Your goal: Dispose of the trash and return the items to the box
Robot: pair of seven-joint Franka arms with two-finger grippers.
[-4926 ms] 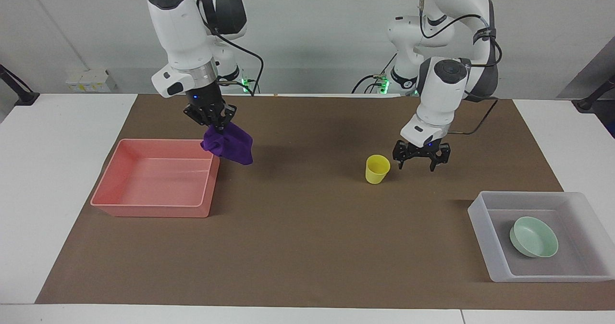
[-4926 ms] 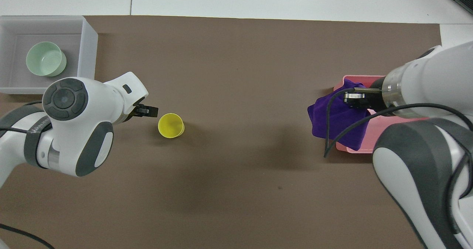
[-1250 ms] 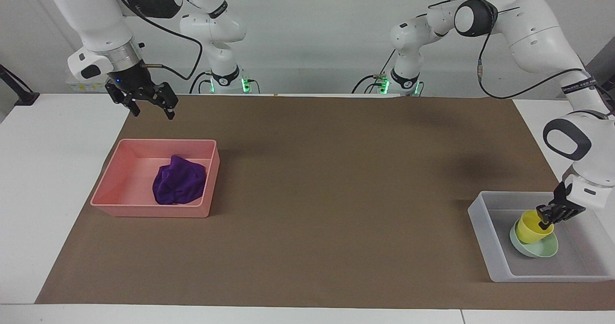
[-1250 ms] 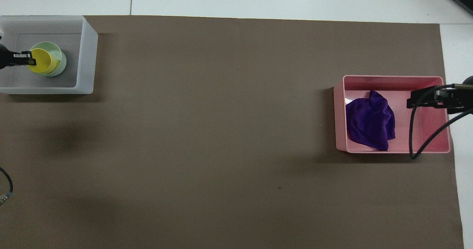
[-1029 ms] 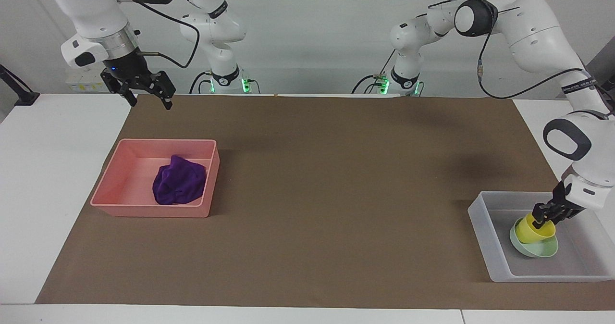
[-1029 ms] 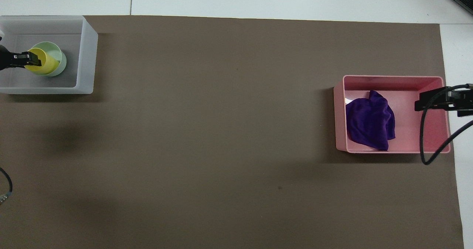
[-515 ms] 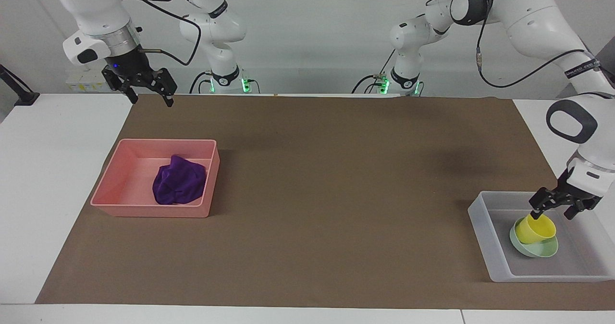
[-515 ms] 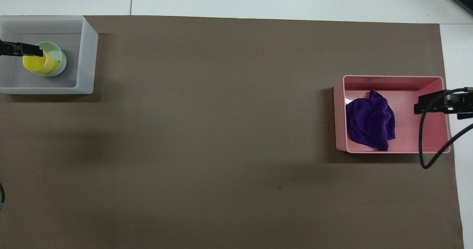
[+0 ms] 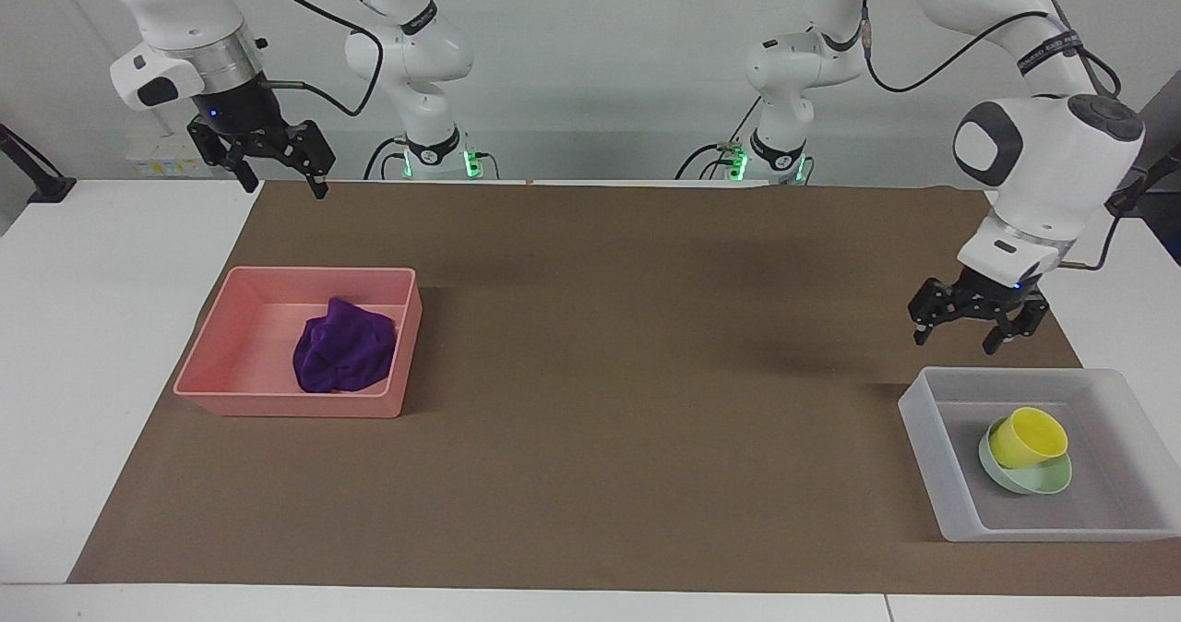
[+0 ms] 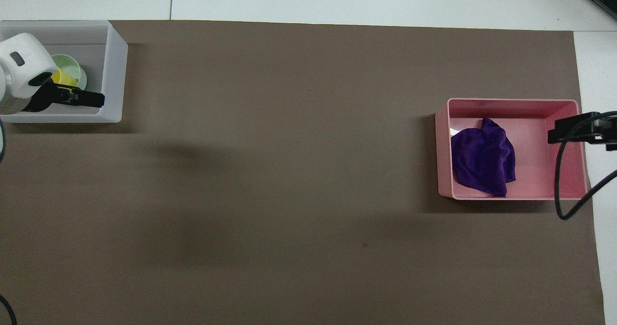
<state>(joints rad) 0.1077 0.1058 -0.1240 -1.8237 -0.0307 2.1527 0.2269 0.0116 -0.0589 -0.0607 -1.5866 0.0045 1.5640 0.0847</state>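
The yellow cup (image 9: 1031,437) (image 10: 61,77) leans tilted inside the mint-green bowl (image 9: 1038,481) (image 10: 76,67), and both rest in the translucent box (image 9: 930,433) (image 10: 114,74) at the left arm's end of the table. My left gripper (image 9: 960,331) (image 10: 87,98) hangs open and empty in the air over the box's edge nearest the robots. The purple cloth (image 9: 343,359) (image 10: 482,163) lies rumpled in the pink tray (image 9: 277,405) (image 10: 511,102). High over the mat's edge beside the pink tray, my right gripper (image 9: 281,184) (image 10: 578,132) stands open and empty.
A brown mat (image 9: 600,373) covers most of the white table. The right arm's black cable (image 10: 559,190) loops over the pink tray's end in the overhead view.
My left gripper has opened, let go of the yellow cup, risen and drawn back toward the robots. The cup stays leaning in the bowl. The right gripper rose slightly.
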